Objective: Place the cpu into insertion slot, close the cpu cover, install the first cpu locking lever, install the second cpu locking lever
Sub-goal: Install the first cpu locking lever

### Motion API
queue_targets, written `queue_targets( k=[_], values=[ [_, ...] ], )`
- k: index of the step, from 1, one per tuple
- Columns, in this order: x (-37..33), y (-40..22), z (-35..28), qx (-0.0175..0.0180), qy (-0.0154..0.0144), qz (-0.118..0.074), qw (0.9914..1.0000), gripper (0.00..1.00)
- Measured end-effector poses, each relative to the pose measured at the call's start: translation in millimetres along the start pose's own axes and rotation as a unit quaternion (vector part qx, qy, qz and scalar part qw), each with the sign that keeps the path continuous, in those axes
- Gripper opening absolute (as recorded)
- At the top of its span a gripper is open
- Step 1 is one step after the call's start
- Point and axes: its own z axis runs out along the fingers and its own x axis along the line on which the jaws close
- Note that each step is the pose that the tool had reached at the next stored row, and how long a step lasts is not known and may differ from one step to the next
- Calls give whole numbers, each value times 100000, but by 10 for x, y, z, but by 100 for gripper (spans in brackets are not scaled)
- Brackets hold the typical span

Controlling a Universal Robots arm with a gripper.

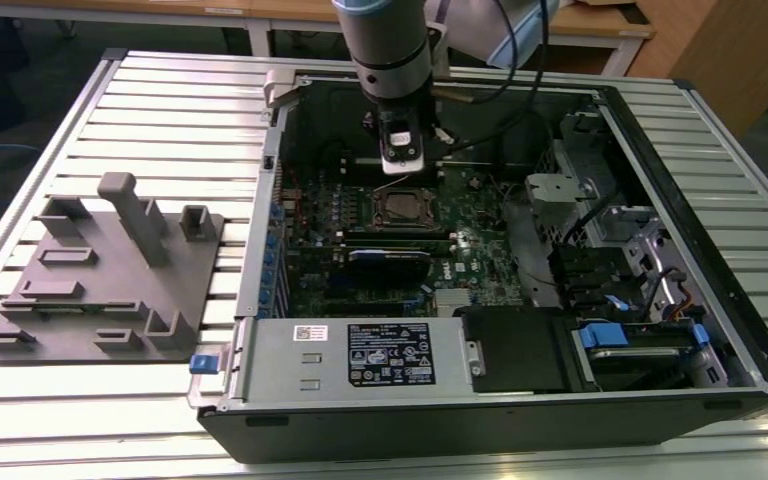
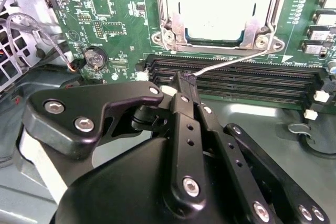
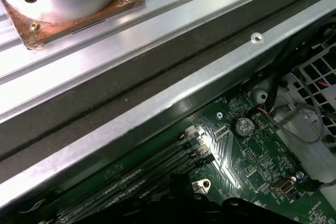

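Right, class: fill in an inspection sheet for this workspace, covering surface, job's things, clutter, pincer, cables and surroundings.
Surface: slatted metal table, carrying an open computer case.
Job's things: cpu lies in its socket; cpu cover is down around it; a thin wire locking lever runs from the socket corner to the pincer.
Clutter: grey fixture plate on the table, at the exterior view's left of the case.
Pincer: pincer shut on the lever's free end, over the memory slots.
Cables: cables hang from the arm.
Surroundings: wooden desks behind the table.
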Motion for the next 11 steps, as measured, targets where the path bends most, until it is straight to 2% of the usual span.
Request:
queue_targets(
  k=[5,11],
  values=[
    [25,-22,22,-216,-185,-39,100000,11],
    [48,-50,61,-233,-226,-46,99999,11]
  ],
)
